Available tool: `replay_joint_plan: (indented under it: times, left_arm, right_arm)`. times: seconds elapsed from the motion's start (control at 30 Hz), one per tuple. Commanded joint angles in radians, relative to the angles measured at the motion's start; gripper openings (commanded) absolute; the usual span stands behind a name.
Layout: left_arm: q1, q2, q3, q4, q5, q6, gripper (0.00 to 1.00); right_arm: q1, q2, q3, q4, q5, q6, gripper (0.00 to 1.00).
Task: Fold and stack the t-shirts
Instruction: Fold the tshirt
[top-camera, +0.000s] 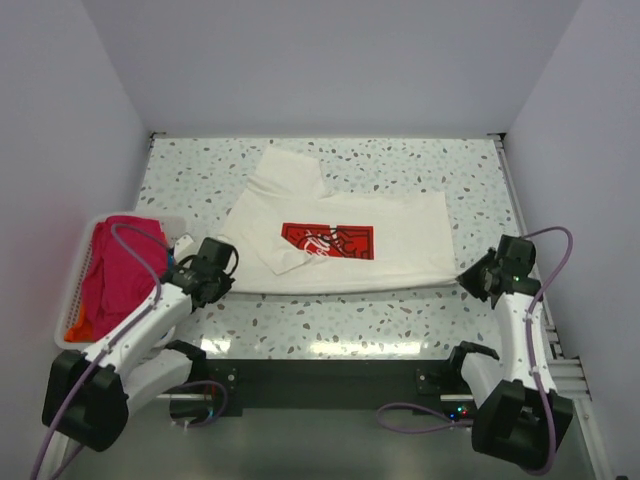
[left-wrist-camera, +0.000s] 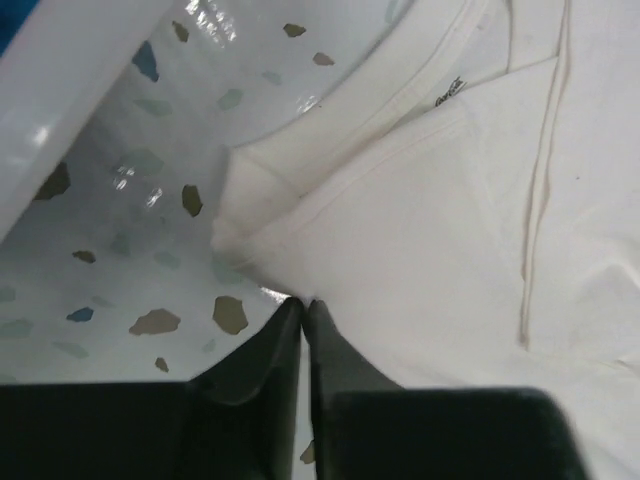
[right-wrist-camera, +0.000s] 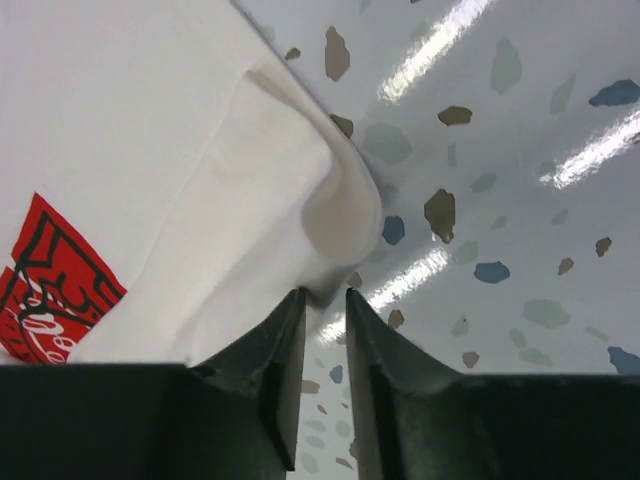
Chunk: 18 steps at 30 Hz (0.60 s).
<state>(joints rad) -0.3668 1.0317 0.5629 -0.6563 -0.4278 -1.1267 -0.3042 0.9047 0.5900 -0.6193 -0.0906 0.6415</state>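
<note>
The white t-shirt (top-camera: 400, 255) is lying spread across the middle of the speckled table (top-camera: 400, 160), and it is carrying a red print (top-camera: 328, 241) on its chest. In the right wrist view a corner of that print is showing black outlines and a white looping script; the script is running off the frame edge and behind a finger, so no whole word is reading. In the left wrist view a small label (left-wrist-camera: 452, 88) beside a ribbed band is showing tiny dark writing, too blurred to read.

The left gripper (left-wrist-camera: 303, 303) is sitting at the shirt's near left edge with its fingers (left-wrist-camera: 280, 345) pressed together on the hem; it is pinching the cloth as far as can be told, since the tips are hiding the contact itself. The right gripper (right-wrist-camera: 325, 295) is sitting at the near right corner, its jaws narrowed to a slit and nipping the fabric, which is bunching and rising off the table there.

A white basket (top-camera: 70, 300) is standing at the table's left edge, holding pink clothes (top-camera: 115, 265); something orange is peeking out at its near end, too small to name.
</note>
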Motion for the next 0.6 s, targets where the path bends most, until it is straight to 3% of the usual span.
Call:
replay_joint_plan:
  times: [0.0,0.07,0.1,0.17,0.23,0.27,0.3,0.4,0.43,0.57]
  left_arm:
    - [0.0,-0.125,-0.018,-0.091,-0.014,-0.016,0.2]
    - [0.0,-0.166,0.008,-0.109,0.003,0.025,0.42]
    - [0.0,-0.177,0.044,-0.112,0.007,0.044,0.57]
    - [0.0,-0.191,0.093,-0.088,0.012,0.122,0.64]
    - [0.002,-0.155,0.185,0.004,-0.011,0.204,0.7]
    - [0.002,-0.119,0.246,0.126,0.0,0.247,0.73]
    - [0.008,-0.07,0.294,0.165,0.004,0.31,0.73]
    - [0.011,0.236,0.573,0.234,-0.031,0.466,0.72]
    - [0.012,0.386,0.642,0.248,-0.037,0.51,0.73]
    - [0.048,0.697,0.981,0.377,0.018,0.753,0.72]
  right_arm:
    - [-0.012,-0.066,-0.035,-0.049,-0.018,0.015,0.31]
    - [-0.012,-0.069,0.004,-0.068,-0.017,0.004,0.56]
    - [-0.01,-0.063,0.026,-0.071,-0.015,-0.021,0.74]
    - [-0.007,-0.05,0.089,-0.051,-0.05,-0.055,0.85]
    - [0.014,0.008,0.146,0.017,-0.076,-0.057,0.87]
    - [0.036,0.035,0.16,0.064,-0.066,-0.052,0.87]
    - [0.103,0.107,0.206,0.105,-0.043,-0.051,0.87]
    - [0.259,0.352,0.414,0.116,0.087,-0.092,0.78]
    - [0.279,0.409,0.462,0.113,0.088,-0.107,0.77]
    - [0.29,0.646,0.64,0.125,0.088,-0.17,0.73]
